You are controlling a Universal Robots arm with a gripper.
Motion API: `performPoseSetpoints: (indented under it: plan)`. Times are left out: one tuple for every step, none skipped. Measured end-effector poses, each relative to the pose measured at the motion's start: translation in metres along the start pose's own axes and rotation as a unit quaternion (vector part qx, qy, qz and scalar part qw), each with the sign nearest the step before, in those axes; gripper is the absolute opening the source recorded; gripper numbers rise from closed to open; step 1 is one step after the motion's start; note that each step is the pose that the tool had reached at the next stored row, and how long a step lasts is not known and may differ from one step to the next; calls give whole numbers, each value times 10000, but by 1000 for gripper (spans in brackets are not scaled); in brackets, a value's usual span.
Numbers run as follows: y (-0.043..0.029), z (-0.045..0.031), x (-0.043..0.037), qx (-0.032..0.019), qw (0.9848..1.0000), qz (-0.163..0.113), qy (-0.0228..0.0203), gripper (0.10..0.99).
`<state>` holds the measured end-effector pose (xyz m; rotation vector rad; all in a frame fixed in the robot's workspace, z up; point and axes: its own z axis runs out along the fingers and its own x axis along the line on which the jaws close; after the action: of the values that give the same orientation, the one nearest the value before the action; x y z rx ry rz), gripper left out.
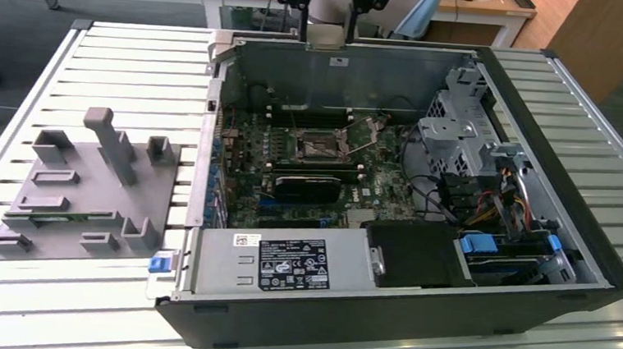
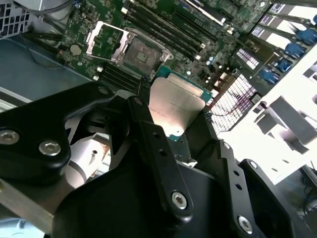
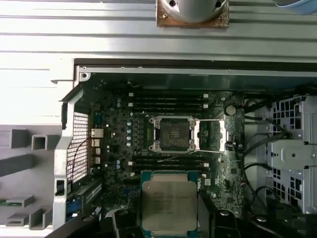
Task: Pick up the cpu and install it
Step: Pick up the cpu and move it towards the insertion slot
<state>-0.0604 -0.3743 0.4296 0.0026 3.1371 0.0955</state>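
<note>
**A:** Two wrist cameras, one catch. The small flat square cpu with the silvery-grey metal top [image 2: 176, 106] is clamped in the black two-fingered gripper [image 2: 174, 98]. One dark finger [image 2: 148, 129] presses on each of two opposite edges.

**B:** So a narrow spread?

**A:** Just the chip's width, closed onto it. The chip hangs in the air, well apart from the dark square metal-framed socket [image 3: 173, 133]. The first wrist view looks straight down on that socket, bare on the green motherboard [image 3: 119, 144].

**B:** And the exterior view?

**A:** That one gives the wide scene. The black open-sided computer case [image 1: 389, 320] stands on the pale slatted metal bench [image 1: 132, 71]. The grey plastic tray with upright posts [image 1: 79, 199] lies just beside the case, near the bench's edge on the exterior view's left. The gripper hangs over the case's far wall.

**B:** Anything hidden?

**A:** Plenty. The exterior view's top edge cuts the arm off, and what the gripper holds there is a pale patch I can't make out. In the second wrist view the gripper's own body covers the chip's near part. In the first wrist view the picture's edge crops the chip, and the fingers are dark shapes on either side of it.
</note>
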Motion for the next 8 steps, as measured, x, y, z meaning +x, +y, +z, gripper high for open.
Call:
performPoseSetpoints:
  plan:
    - [10,6,-26,0,10000,0,0,541]
    - [20,12,-57,-1,10000,0,1,541]
    - [31,19,-93,-1,10000,0,4,541]
    - [39,27,-130,-1,10000,0,7,541]
    - [50,36,-164,0,10000,0,11,541]
    - [61,48,-194,0,10000,1,16,541]
    - [74,60,-215,1,10000,0,19,541]
    - [85,73,-234,2,10000,0,19,541]
